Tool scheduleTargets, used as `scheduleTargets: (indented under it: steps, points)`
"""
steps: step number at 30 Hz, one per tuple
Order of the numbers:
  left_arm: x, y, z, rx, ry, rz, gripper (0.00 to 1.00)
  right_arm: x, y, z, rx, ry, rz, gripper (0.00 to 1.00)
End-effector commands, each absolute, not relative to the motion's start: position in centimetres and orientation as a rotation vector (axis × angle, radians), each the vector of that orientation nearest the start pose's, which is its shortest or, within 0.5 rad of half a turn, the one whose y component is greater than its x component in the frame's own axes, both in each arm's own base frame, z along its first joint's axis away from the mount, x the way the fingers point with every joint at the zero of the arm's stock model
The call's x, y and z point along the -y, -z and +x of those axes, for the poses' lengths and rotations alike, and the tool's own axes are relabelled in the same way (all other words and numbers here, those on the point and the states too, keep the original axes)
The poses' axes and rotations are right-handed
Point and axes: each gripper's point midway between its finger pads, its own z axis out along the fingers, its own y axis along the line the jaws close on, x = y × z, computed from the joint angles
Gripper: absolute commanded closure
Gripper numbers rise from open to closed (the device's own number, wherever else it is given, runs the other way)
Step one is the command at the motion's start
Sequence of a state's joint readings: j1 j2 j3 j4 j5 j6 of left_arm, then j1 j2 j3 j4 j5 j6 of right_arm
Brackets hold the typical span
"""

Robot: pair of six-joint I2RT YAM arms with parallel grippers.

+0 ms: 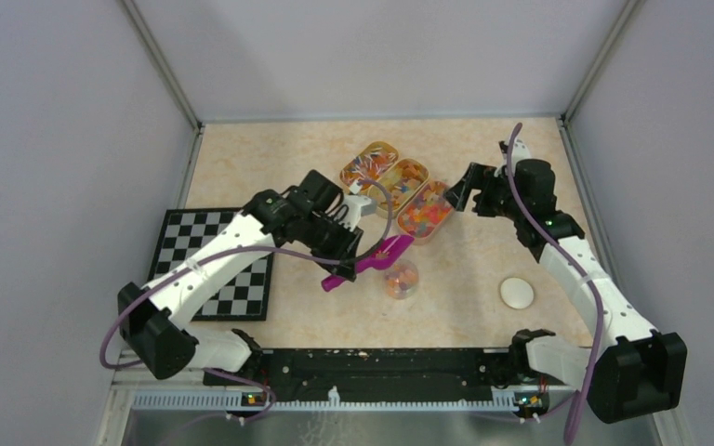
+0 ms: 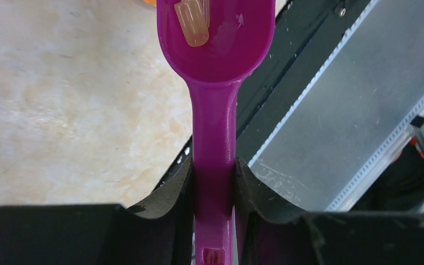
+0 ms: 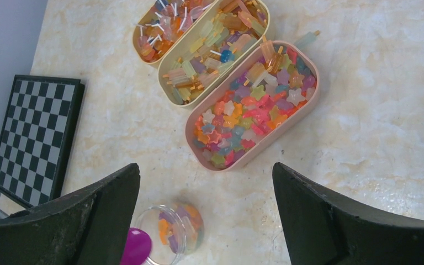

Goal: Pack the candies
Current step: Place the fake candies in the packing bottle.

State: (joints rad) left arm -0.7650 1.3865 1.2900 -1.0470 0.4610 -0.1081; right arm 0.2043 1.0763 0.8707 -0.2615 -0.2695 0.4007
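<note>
Claw check: left claw [image 2: 214, 176] is clamped tight on the handle of the purple scoop [image 1: 372, 260]. Right claw [image 3: 205, 171] hangs with its fingers wide apart, gripping nothing.

The scoop bowl sits just beside the far rim of the small clear jar [image 1: 401, 279]; can't tell if it touches. One pale stick candy [image 2: 193, 25] lies in the bowl, and the rest of the bowl is out of view. The jar has a low mixed layer of sweets, so I'd call it partly filled.

Most of the candies [image 3: 254, 107] are in three oval trays [image 1: 397, 182] beyond the jar, the nearest one full of star shapes. The right claw is just to the right of that tray, well away from the jar. A white disc [image 1: 517, 293] lies right of the jar, well apart on the tabletop [image 1: 316, 158], and a checkerboard [image 1: 218, 265] lies left of the jar.

The step looks like tipping the load in. To do it well:
- Centre the bowl over the jar mouth first.
- Roll the wrist slowly so the piece slides off the lip and inside.
- Don't knock the rim. The jar is small and unheld and probably tips easily.
- The right claw could steady it.
</note>
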Motion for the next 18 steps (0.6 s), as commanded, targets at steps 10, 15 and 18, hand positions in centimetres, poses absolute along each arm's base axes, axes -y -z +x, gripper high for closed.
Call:
scheduleTargets:
  steps: [10,15,18]
  points:
    - [25.2,-16.6,11.8,-2.874,0.773,1.105,1.0,-12.1,-22.0,30.7,-2.062,-0.602,-0.032,0.1]
    - [24.7,-16.5,11.2,-2.949,0.758,1.071,1.0,-12.8,-22.1,30.4,-2.062,-0.658,-0.038,0.1]
    - [24.8,-16.8,11.1,-2.97,0.76,1.054,1.0,-12.9,-22.1,30.3,-2.063,-0.664,-0.031,0.1]
